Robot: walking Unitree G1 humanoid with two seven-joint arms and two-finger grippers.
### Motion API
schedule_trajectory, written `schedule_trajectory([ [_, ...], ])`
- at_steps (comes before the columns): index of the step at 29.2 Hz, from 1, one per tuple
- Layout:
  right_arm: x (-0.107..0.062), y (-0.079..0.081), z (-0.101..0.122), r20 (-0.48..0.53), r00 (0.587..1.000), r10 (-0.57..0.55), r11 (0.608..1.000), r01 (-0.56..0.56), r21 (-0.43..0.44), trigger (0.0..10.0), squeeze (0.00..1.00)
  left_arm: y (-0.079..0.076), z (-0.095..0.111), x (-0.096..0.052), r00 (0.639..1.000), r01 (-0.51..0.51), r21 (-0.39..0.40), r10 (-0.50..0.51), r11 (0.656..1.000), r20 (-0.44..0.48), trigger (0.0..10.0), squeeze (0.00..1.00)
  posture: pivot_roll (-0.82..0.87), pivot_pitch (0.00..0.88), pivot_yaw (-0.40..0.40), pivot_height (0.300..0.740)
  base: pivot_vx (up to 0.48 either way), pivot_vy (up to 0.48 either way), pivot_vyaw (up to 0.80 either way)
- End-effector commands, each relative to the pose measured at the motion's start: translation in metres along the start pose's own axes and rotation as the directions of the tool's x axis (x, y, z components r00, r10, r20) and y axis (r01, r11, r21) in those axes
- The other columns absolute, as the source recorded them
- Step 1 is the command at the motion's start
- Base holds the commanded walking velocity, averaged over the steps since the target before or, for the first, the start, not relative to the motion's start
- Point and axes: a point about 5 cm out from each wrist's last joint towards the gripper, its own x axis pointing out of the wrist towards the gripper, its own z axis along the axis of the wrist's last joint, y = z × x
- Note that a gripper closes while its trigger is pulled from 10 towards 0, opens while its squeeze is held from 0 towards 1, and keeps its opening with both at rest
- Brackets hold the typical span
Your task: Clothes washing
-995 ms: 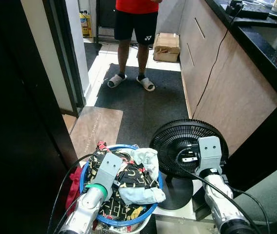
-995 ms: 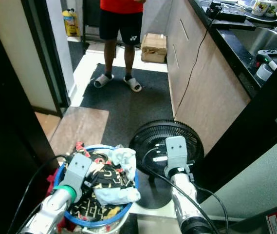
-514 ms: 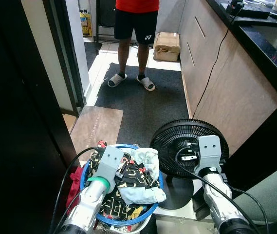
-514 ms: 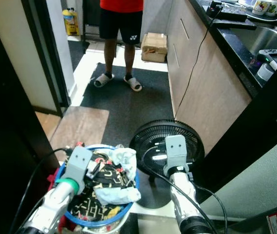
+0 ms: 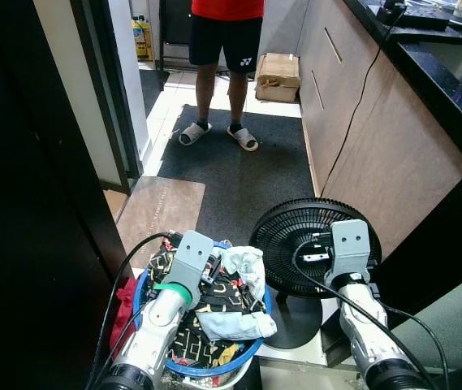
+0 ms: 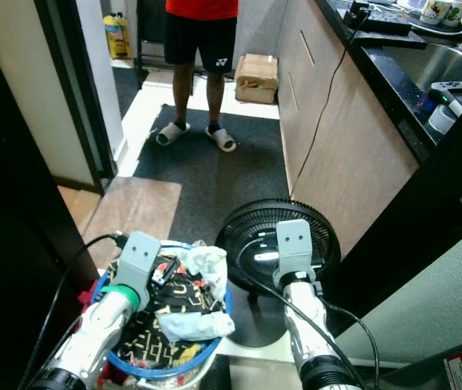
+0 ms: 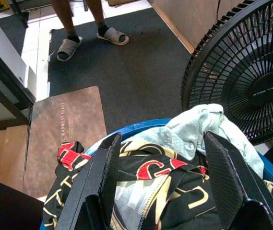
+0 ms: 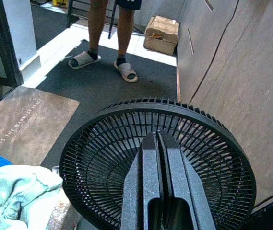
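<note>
1. Since one second ago, the left arm has been extended forward over the basket, so that the left gripper (image 7: 158,184) now sits nearer the basket's far rim; the right arm and the scene are otherwise seen as before, with only a slight camera shift.
2. Light wood-coloured kitchen cabinets (image 5: 377,138) are seen along the right, under a black counter (image 5: 450,61); a dark carpet (image 5: 239,175) covers the floor ahead, with a brown doormat (image 5: 159,213) beside it at a doorway.
3. A person (image 5: 226,49) in a red shirt, black shorts and grey slippers is seen standing at the far end of the carpet, next to a cardboard box (image 5: 278,77).
4. A black floor fan (image 5: 300,244) is placed just to the right of the basket, its grille close to the basket's rim.
5. The blue laundry basket (image 5: 251,351) is located on the floor directly before the robot; it is heaped with clothes: a black patterned garment (image 7: 165,191), a pale blue cloth (image 7: 198,132) on top at the fan side, and red fabric (image 5: 125,313) hanging over the left edge.
6. The left gripper is held just above the clothes with its fingers (image 7: 102,177) spread wide apart, nothing being grasped.
7. The right gripper (image 8: 158,158) is held before the fan grille, its fingers pressed together, empty.
</note>
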Motion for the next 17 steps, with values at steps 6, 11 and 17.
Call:
schedule_trajectory([
  [6, -0.0014, -0.0023, -0.0022, -0.013, 1.0, -0.013, 1.0, 0.013, 0.003, 10.0, 0.0, -0.0029, -0.0028, -0.0006, 1.0, 0.012, -0.007, -0.013, 1.0, -0.012, 10.0, 0.0, 0.06, 0.062, 0.001, 0.69, 0.0, 0.0, 0.0],
  [11, -0.0031, -0.0032, -0.004, -0.018, 1.0, -0.016, 1.0, 0.016, 0.001, 10.0, 0.0, -0.0036, -0.0027, -0.0005, 1.0, 0.015, -0.009, -0.015, 1.0, -0.014, 10.0, 0.0, 0.06, 0.066, 0.003, 0.675, 0.0, 0.0, 0.0],
  [17, -0.0036, -0.0038, -0.0046, -0.021, 1.0, -0.018, 1.0, 0.018, 0.0, 10.0, 0.0, -0.0038, -0.0035, -0.0007, 1.0, 0.016, -0.009, -0.016, 1.0, -0.017, 10.0, 0.0, 0.06, 0.07, 0.004, 0.655, 0.0, 0.0, 0.0],
])
